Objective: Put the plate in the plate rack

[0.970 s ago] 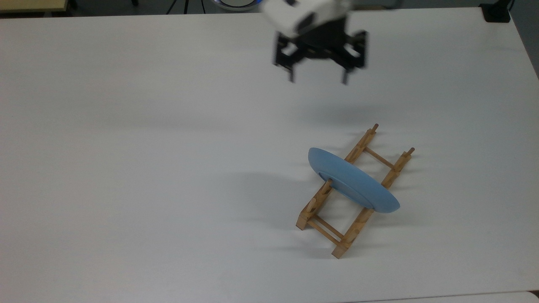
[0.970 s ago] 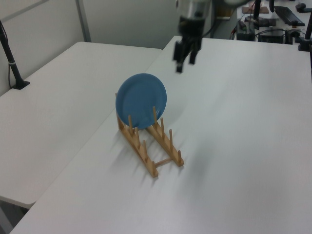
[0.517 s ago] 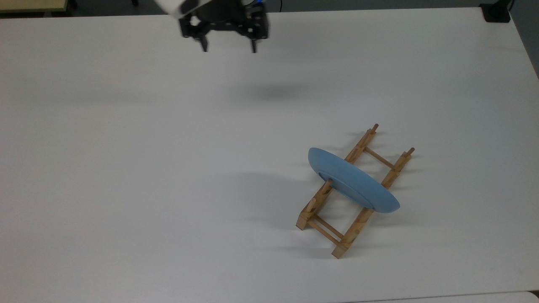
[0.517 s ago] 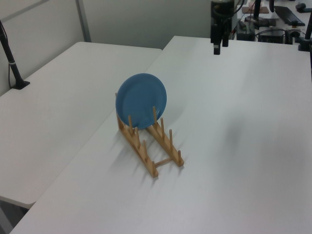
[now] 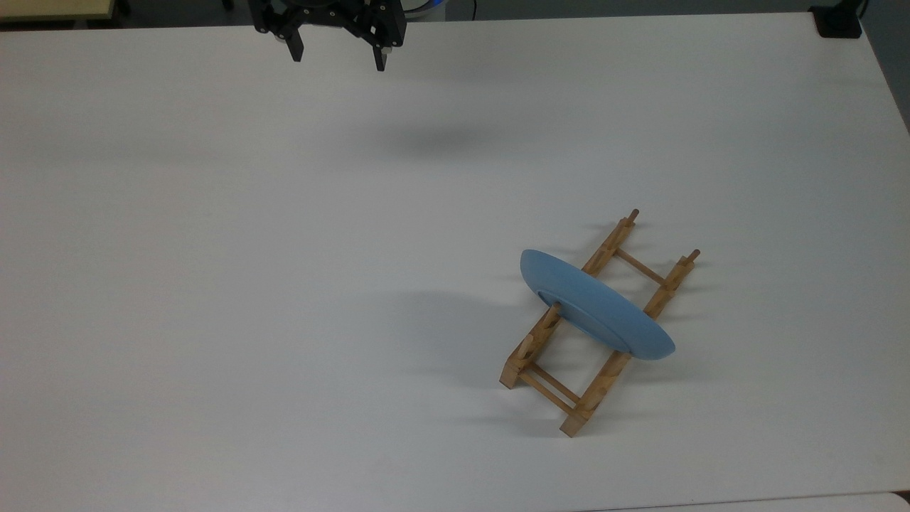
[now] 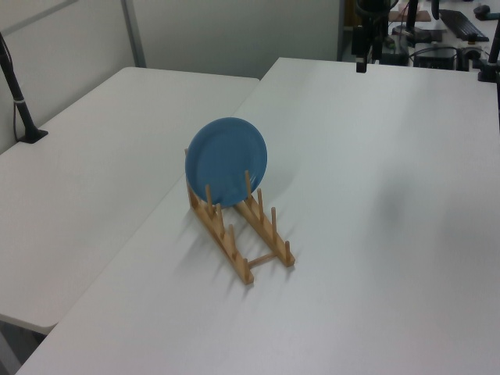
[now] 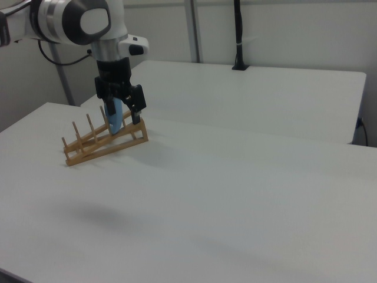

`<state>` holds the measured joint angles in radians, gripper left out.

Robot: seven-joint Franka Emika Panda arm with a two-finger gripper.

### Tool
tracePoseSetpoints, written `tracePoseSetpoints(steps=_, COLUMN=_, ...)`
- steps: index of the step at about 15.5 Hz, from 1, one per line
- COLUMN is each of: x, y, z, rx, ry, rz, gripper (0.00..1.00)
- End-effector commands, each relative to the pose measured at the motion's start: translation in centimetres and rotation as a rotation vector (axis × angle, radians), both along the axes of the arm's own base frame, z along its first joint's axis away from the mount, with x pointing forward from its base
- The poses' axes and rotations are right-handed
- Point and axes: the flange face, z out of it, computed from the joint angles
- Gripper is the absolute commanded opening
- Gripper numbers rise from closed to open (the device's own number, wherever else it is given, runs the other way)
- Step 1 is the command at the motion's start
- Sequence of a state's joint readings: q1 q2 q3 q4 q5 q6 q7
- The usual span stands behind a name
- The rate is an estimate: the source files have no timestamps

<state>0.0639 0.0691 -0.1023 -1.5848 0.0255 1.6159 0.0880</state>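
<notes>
The light-blue plate [image 5: 597,306] stands on edge in the wooden plate rack [image 5: 590,395], leaning between its pegs, at the top view's lower right. In the left view the plate [image 6: 226,160] faces the camera, upright in the rack [image 6: 234,242]. My gripper [image 5: 338,61] hangs open and holds nothing at the table's far edge in the top view, well apart from the plate. The left view has the gripper [image 6: 362,66] at the back of the table. In the right view my gripper [image 7: 122,118] sits in front of the rack [image 7: 88,147], with a sliver of plate [image 7: 116,122] between its fingers.
The rack stands on a wide white table [image 5: 213,284]. A second white table [image 6: 94,156] adjoins it on the left view's left, with a black post [image 6: 19,101] on it. A black block [image 5: 839,21] sits at the top view's upper right corner.
My open gripper has moved away from above the rack, toward the top view's upper left and the table's far edge. The plate and rack have not moved.
</notes>
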Motion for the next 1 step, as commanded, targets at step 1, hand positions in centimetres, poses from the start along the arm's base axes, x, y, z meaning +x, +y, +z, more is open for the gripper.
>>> tracePoseSetpoints(steps=1, x=-0.95, y=0.48, z=-0.28, rx=-0.023, ry=0.007, rz=-0.007, gripper=1.00)
